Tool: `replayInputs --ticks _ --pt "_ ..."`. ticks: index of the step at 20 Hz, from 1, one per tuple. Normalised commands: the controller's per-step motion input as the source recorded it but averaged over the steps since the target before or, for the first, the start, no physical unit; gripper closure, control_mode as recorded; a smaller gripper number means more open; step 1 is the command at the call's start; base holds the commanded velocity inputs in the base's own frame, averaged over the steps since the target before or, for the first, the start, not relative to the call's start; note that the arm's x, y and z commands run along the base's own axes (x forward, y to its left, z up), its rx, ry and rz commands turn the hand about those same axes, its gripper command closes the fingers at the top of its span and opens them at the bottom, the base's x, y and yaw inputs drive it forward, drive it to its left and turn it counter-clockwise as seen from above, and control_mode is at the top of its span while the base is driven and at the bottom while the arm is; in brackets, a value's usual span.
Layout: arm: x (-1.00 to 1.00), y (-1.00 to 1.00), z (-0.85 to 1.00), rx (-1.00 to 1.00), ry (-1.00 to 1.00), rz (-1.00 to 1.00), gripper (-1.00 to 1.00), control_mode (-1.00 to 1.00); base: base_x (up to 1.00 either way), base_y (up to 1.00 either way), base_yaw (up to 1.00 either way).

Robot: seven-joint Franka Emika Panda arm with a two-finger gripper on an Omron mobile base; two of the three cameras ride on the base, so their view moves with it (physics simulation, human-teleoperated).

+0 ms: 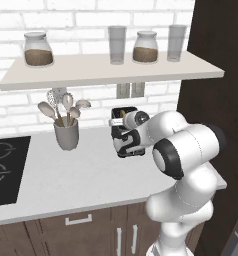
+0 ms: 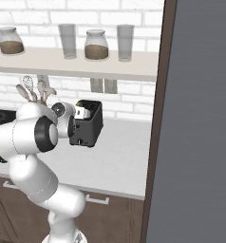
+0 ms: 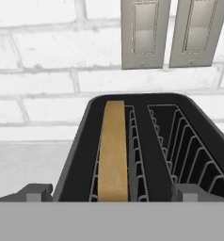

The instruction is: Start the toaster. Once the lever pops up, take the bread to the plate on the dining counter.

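Pincer (image 3: 112,194) spread wide, hovering above the toaster (image 3: 142,150) on the bench (image 1: 81,175). Bread (image 3: 113,150) sits in the nine-o'clock slot. Best: drop to the front, press the lever squarely down.

One toaster (image 2: 89,122) with two slots, one bread (image 3: 113,150) slice, two jars (image 1: 38,49), two glasses (image 1: 117,44), two wall switches (image 3: 141,33).

The toaster (image 2: 88,124) stands on the surface (image 1: 81,175) against the brick wall, the bread (image 3: 113,150) upright in its left slot. A utensil cup (image 1: 66,134) sits to its left, a shelf (image 1: 106,70) of jars above.
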Motion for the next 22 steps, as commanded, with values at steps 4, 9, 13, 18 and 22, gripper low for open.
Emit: replayInputs --ticks 4,9,13,18,22 --pt "0.03 0.0 -0.04 0.0 0.01 0.0 -1.0 -1.0 0.0 0.0 0.0" --pt "0.0 0.0 0.0 0.0 0.0 0.0 1.0 -1.0 0.0 0.0 0.0" --pt "0.0 0.0 0.0 0.0 0.0 0.0 1.0 -1.0 0.0 0.0 0.0" --pt "0.0 0.0 0.0 0.0 0.0 0.0 1.0 -1.0 0.0 0.0 0.0" --pt "0.0 0.0 0.0 0.0 0.0 0.0 1.0 -1.0 0.0 0.0 0.0"
